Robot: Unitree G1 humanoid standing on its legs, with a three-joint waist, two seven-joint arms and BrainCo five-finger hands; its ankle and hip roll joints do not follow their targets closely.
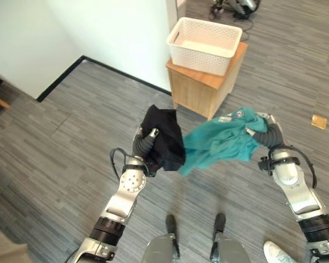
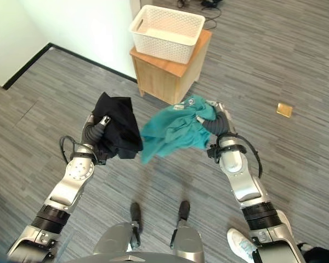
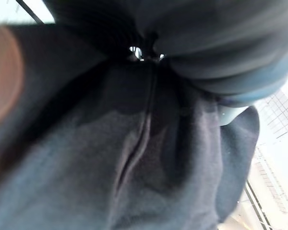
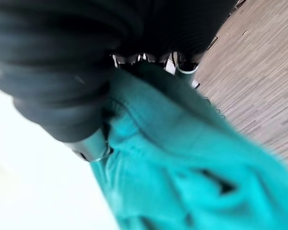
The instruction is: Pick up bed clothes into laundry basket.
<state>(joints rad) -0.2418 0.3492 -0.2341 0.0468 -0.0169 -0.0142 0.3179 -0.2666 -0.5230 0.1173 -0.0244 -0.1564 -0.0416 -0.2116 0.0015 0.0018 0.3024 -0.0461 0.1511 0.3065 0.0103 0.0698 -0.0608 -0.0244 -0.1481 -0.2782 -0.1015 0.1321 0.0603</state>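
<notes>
At frame centre the left hand point(image 2: 101, 125) grips a crumpled black cloth garment point(image 2: 119, 133) and the right hand point(image 2: 216, 118) a rumpled teal cloth garment point(image 2: 172, 131), below the white perforated plastic laundry basket point(image 2: 167, 24) at the top.

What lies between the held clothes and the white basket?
In the left eye view, bare grey floor and the wooden cabinet carrying the white basket separate it from the black garment and teal garment.

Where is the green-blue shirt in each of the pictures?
Left eye view: the teal shirt hangs at centre right, draped from the right hand, beside the black garment.
Right eye view: the teal shirt hangs at centre, below the white basket.
Left wrist view: dark cloth; I cannot pick out the shirt for sure.
Right wrist view: the teal shirt spreads across the lower half.
Shared landmark: the white basket on the wooden cabinet.
</notes>
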